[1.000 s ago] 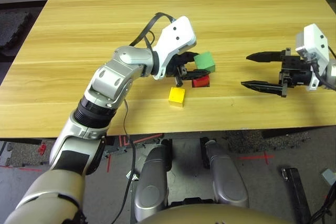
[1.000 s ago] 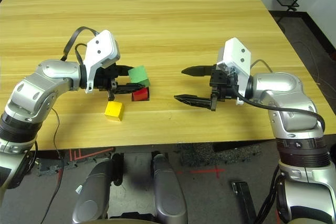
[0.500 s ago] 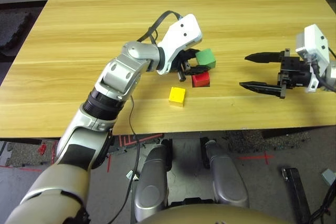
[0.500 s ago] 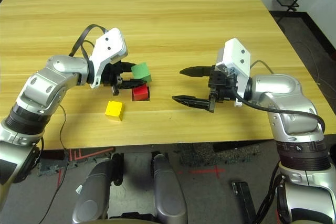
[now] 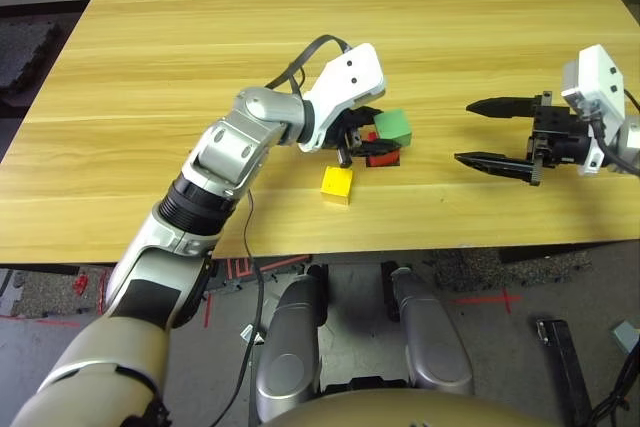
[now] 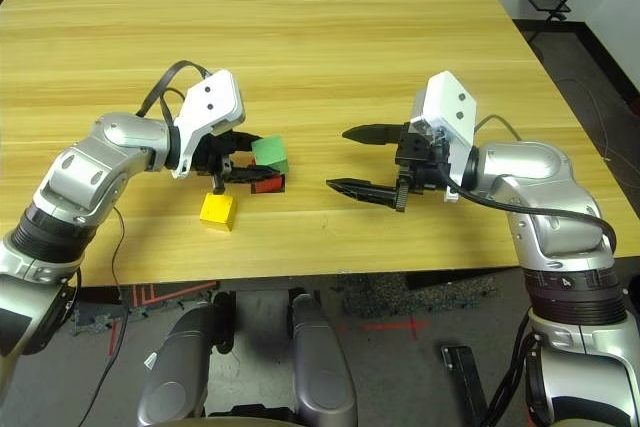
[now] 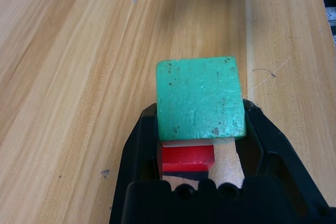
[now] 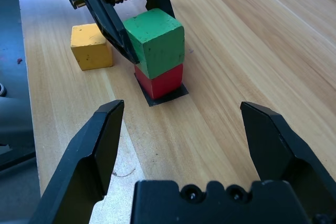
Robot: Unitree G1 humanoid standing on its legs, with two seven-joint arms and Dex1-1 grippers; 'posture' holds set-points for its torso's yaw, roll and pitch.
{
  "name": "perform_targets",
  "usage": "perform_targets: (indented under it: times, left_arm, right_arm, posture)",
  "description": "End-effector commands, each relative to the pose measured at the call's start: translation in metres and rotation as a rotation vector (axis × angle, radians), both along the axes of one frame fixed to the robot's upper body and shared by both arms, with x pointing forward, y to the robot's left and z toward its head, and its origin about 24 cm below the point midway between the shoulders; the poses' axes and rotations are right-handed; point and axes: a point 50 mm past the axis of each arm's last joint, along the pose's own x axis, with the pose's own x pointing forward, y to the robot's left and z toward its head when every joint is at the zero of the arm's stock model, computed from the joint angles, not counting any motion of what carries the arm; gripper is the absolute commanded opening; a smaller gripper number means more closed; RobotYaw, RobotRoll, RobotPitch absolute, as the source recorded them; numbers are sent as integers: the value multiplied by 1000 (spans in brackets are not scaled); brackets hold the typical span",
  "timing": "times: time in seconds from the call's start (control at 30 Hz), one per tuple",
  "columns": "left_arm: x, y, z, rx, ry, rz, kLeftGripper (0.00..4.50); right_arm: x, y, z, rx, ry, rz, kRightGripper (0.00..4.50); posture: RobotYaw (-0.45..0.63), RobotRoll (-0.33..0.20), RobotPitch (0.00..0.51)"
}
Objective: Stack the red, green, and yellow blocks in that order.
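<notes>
I have brought my left gripper down with the green block; before it was a little above and behind the red block, now it rests on top of it.

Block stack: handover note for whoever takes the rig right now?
Left tool: shut on the green block, holding it on or just over the red block; contact unclear.
Right tool: open, empty, off to the stack's right.
Red block sits on the black square patch. Yellow block sits loose on the table, beside the stack.
Done: green brought onto red.
Left: release green, then stack yellow on top.
</notes>
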Motion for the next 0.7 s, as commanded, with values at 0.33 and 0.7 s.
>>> perform_targets:
  times: [0.33,0.7]
  left_arm:
    - [3,-2,-2,32,-11,-27,2071]
    - [4,0,-4,58,-12,-39,2071]
  right_arm:
    - [-3,5,0,11,0,28,4500]
    - [-2,5,-3,13,4,23,4500]
  posture:
    - [187,76,290]
    - [195,77,300]
